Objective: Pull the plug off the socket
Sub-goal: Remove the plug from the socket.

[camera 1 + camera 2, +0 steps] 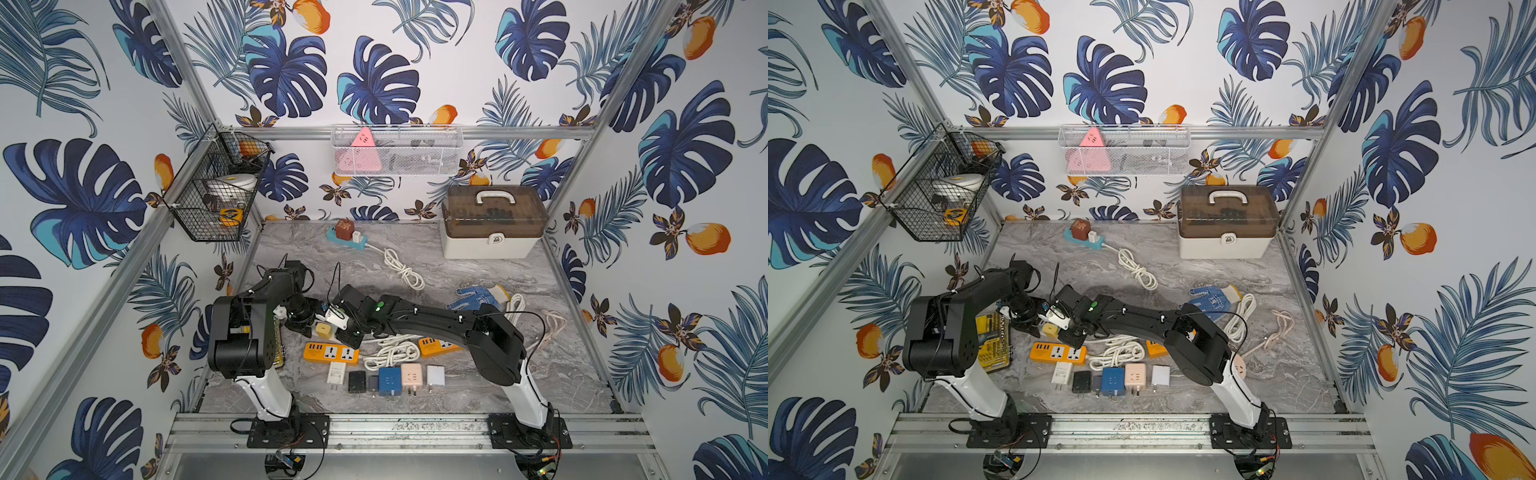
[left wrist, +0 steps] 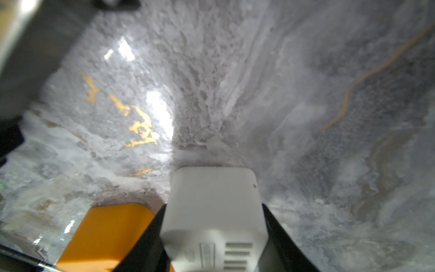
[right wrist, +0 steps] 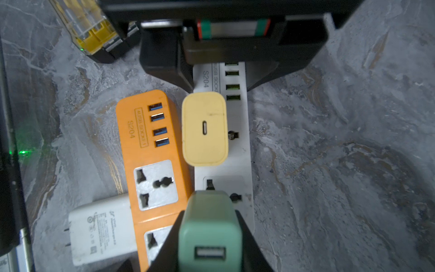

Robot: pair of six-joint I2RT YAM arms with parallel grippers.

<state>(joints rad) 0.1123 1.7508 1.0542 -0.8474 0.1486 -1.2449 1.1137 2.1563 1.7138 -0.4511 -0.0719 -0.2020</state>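
Note:
A white socket strip (image 3: 235, 160) lies on the marble table beside an orange strip. A yellow plug (image 3: 204, 129) stands in the socket next to its USB end and also shows in both top views (image 1: 324, 330) (image 1: 1050, 330). My right gripper (image 3: 209, 212) is shut on a green plug (image 3: 209, 233) over the strip's near socket. Two of that socket's holes show beyond the plug, and its pins are hidden. My left gripper (image 2: 214, 206) is shut on the strip's USB end (image 2: 214, 188), black fingers (image 2: 150, 235) tight against both sides. Both grippers meet at the table's left middle.
The orange strip (image 3: 150, 146) touches the white one, with a white charger (image 3: 101, 230) beside it. A row of chargers (image 1: 390, 378) lies in front, coiled white cables (image 1: 390, 351) to the right. A yellow screwdriver case (image 1: 992, 340) sits left; a toolbox (image 1: 492, 222) and teal strip (image 1: 347, 239) stand behind.

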